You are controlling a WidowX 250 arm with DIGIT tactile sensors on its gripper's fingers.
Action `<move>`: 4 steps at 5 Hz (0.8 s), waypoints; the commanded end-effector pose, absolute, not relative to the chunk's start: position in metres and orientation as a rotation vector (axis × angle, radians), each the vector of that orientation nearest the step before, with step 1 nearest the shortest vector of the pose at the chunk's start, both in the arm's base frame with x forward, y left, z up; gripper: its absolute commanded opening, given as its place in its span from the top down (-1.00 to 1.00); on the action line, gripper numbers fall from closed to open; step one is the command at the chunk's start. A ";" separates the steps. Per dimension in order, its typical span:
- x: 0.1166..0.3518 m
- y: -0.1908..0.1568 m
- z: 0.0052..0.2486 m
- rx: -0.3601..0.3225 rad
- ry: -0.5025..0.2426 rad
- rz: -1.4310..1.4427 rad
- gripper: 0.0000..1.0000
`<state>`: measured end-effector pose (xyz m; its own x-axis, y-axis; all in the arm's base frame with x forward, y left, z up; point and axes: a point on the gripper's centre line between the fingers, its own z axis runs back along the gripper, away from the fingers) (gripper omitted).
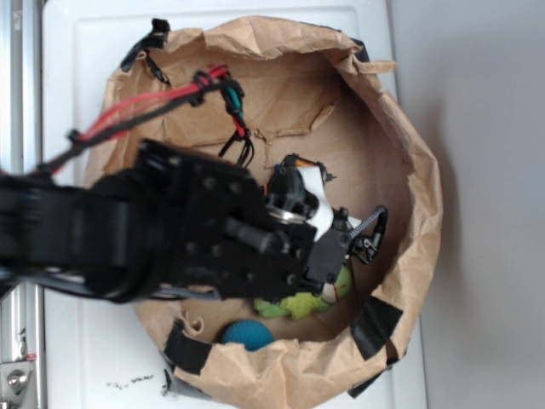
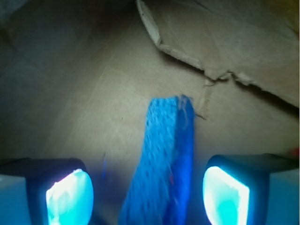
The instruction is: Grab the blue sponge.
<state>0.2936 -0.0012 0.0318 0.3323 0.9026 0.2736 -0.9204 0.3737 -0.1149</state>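
In the wrist view the blue sponge [image 2: 164, 159] lies on the brown bag floor and runs lengthwise up between my fingers, its far end pointing away from me. My gripper [image 2: 147, 197] is open and straddles it. The left pad [image 2: 69, 197] stands well clear of the sponge. The right pad [image 2: 225, 194] has a narrower gap to it. Neither pad touches the sponge. In the exterior view my black arm [image 1: 213, 230] reaches down into the paper bag and hides both the sponge and the fingers.
The brown paper bag [image 1: 417, 196] has high crumpled walls all round. A green plush toy [image 1: 306, 302] and a round teal ball [image 1: 247, 334] lie by its near wall. A torn paper flap [image 2: 225, 42] rises beyond the sponge.
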 end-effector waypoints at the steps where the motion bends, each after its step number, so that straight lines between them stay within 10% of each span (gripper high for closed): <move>1: 0.286 0.001 0.040 0.053 -0.359 1.190 1.00; 4: 0.275 0.014 0.133 -0.101 -0.264 0.773 1.00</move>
